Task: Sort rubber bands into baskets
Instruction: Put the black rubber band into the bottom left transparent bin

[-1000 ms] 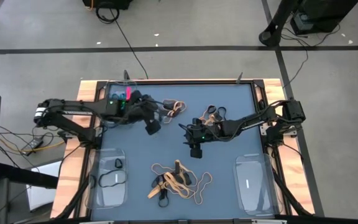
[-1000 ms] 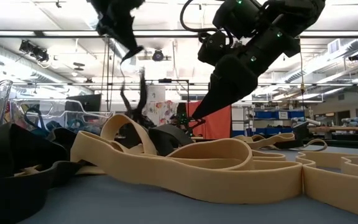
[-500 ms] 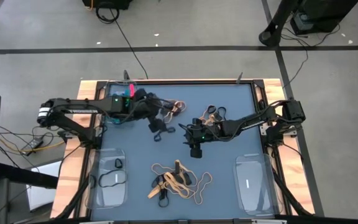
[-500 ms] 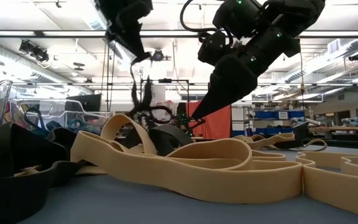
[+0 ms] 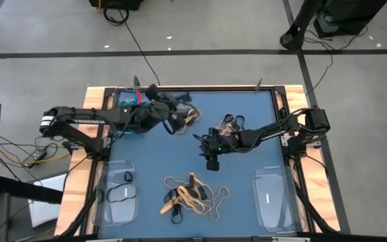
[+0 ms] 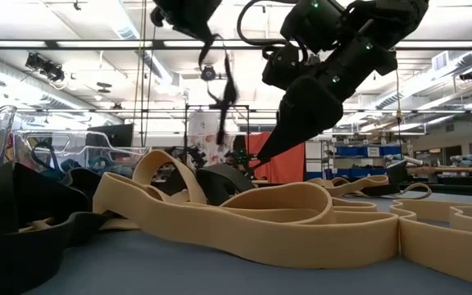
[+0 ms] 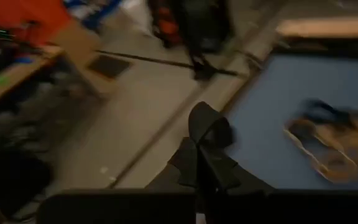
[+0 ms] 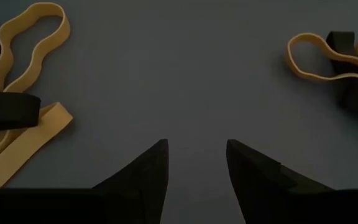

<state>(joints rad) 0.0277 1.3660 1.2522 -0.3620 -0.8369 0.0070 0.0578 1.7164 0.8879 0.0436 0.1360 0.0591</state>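
My left gripper (image 5: 174, 115) is shut on a black rubber band (image 6: 224, 86), high over the mat's far left part. My right gripper (image 5: 210, 160) stands open low over bare blue mat at the middle, with nothing between its fingers (image 8: 197, 168). Tan and black rubber bands lie in a pile (image 5: 192, 195) near the front, with other heaps (image 5: 191, 115) at the far side (image 5: 230, 124) and beside my left gripper. Two clear baskets stand at the front: the left one (image 5: 106, 202) holds black bands, the right one (image 5: 274, 208) looks empty. My left gripper pinches the black rubber band between its two shut fingers (image 7: 197, 171). A folded loop of the band (image 7: 207, 124) sticks out past the fingertips. In the low view the rest (image 6: 226, 98) hangs slack below the gripper, clear of the table.
The mat is framed by a wooden border (image 5: 79, 175). Black cables run along the left and right edges. Open mat lies between the front pile and my right gripper.
My left gripper has risen and gone toward the table's far edge, tipping up from pointing steeply down to nearly level. It stays shut on the black band, which has swung up with it and now hangs higher, clear of the bands below.
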